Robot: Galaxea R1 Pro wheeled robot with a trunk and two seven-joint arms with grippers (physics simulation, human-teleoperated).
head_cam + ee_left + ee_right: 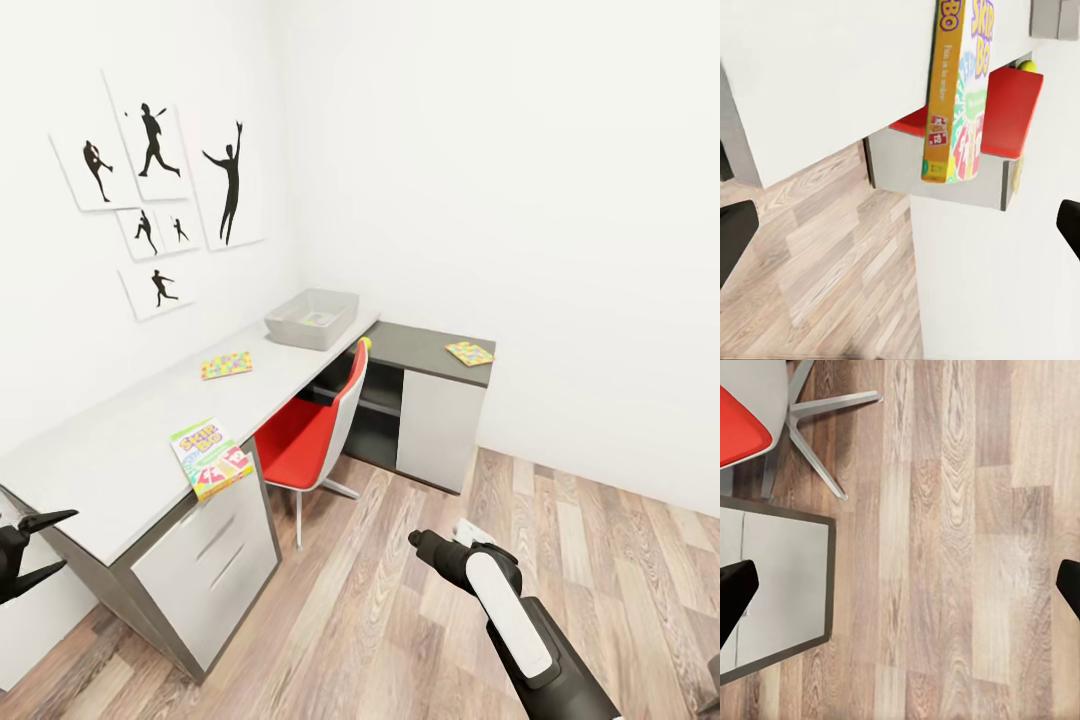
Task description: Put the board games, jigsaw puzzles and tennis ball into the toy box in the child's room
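The room is white, with a brown wood-plank floor (pixel 420 620) and black pictures of running and jumping people (pixel 150 190) on one wall. A long pale grey counter with drawers (pixel 120 450) runs along that wall and meets a lower dark grey cabinet (pixel 420 345) at the corner. A red chair with a white back (pixel 315 430) sits tucked under the counter.

At the far end of the counter stands the light grey toy box with sloping sides (pixel 310 318). Something colourful already lies inside it, too small to name.

The red, orange and green SKIP-BO game box (pixel 211 457) lies near the counter's front edge, one end poking out over it. I think it is light, stiff card. That overhang looks like a good place to pinch, across the thin sides.

One thin flat jigsaw puzzle with yellow, pink and blue pieces (pixel 227 364) lies in the middle of the counter. A second puzzle (pixel 469 352) lies on the dark cabinet. Both look very thin, so they may be hard to lift off a flat top.

The little yellow-green tennis ball (pixel 366 343) peeks from behind the chair top. It could roll away easily.

The left claw (pixel 25 553) is spread wide and holds nothing, just beside the counter's near end. The right claw (pixel 900 585) hangs over the floor, spread and empty too.
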